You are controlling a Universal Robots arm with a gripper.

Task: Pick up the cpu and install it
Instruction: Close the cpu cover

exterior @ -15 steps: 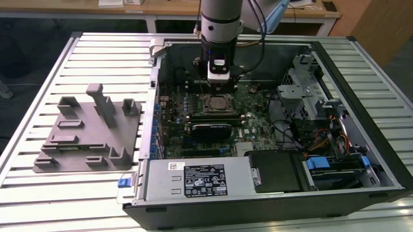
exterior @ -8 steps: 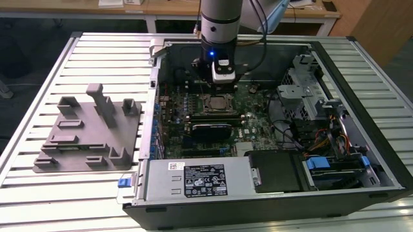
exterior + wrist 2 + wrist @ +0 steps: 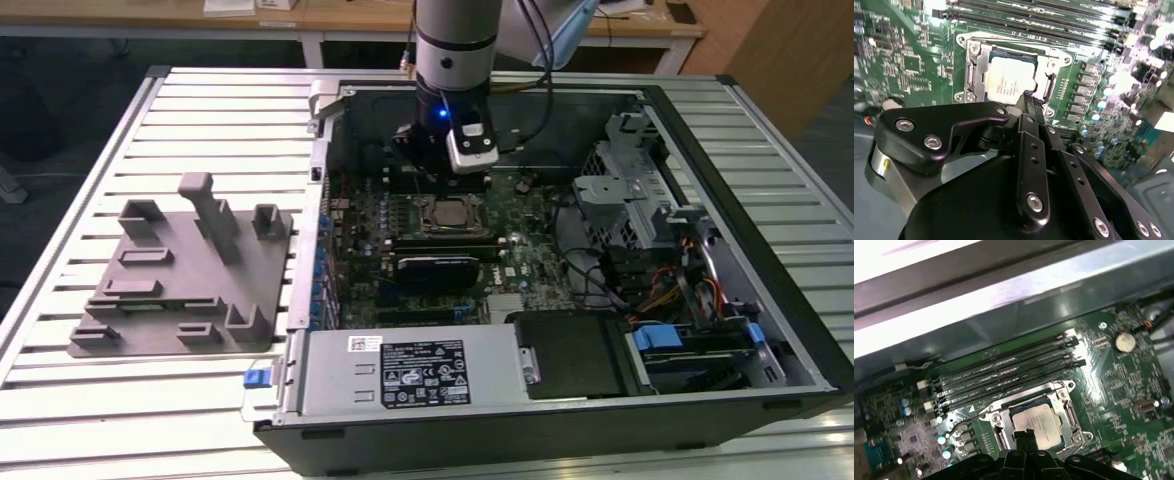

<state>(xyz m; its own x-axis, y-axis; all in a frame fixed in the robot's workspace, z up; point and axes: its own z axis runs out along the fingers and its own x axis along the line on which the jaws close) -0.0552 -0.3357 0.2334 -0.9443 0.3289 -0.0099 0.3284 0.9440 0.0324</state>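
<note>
Second wrist view has the end effector [image 3: 1029, 97] with its two black fingers drawn together at the tips, nothing gripped between them, hanging just over the edge of the cpu [image 3: 1006, 82]. The cpu lies flat in its socket, silvery top up, with the metal socket frame [image 3: 973, 70] around it. In the first wrist view the joined fingertips [image 3: 1023, 434] overlap the near edge of the chip, but I cannot tell whether they touch it. Just beyond the socket run the long dark memory slots [image 3: 1004, 371], side by side, and further across the green board a round coin battery [image 3: 1125, 342] sits apart from them. Standing back with the exterior view, the arm comes straight down into the open computer case [image 3: 727, 110]; the cpu lies at about six o'clock from the wrist, and a black rectangular block [image 3: 434, 270] lies further along the same line. The drive cage [image 3: 634, 190] stands at three o'clock from the socket, and the grey power supply [image 3: 400, 372] fills the case's six o'clock end. On the slatted metal desk [image 3: 200, 110], at nine o'clock from the case and just beside it, a grey tray with upright posts [image 3: 174, 295] rests flat.
</note>
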